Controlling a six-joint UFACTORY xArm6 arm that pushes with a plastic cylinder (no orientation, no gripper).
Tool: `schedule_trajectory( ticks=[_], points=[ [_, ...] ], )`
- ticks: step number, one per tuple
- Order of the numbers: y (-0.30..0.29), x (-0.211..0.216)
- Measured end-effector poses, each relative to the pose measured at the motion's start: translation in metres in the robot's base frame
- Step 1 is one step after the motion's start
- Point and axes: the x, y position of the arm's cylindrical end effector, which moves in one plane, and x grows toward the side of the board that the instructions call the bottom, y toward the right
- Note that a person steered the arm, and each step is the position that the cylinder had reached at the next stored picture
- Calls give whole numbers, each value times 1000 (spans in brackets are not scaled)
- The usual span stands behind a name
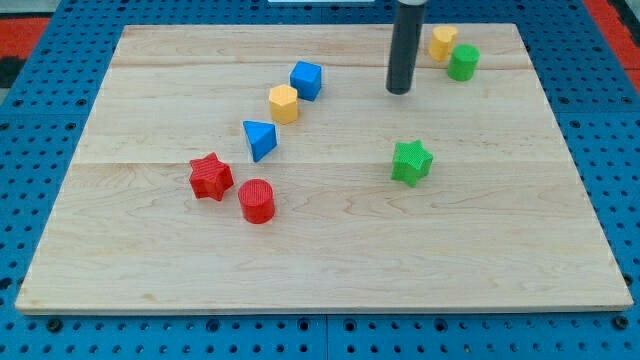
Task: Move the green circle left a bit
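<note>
Blocks lay scattered across a pale wooden surface that sat on a blue pegboard. My tip came down from the view's top as a dark straight rod and stood on the boards near the top edge, a little right of centre. No fingers existed on this arm, so nothing was spread or pinched; the rod ended plainly.

The green circle, a short cylinder, sat near the view's top right, to the right of my tip and slightly higher in the view, with a clear gap between them. Just beside it, up and to its left, was a yellow block, apparently touching or nearly touching it; its exact shape was hard to make out.

Below my tip, well apart, lay a green star. To the tip's left, a diagonal line ran down toward the view's lower left: a blue cube, a yellow hexagon just beside it, then a blue triangle. Further down that way were a red star and a red cylinder, close together.
</note>
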Motion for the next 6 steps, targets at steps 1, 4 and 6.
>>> schedule_trajectory(
  ticks=[1,4,6],
  points=[
    [77,1],
    [141,-66],
    [103,-65]
  ],
)
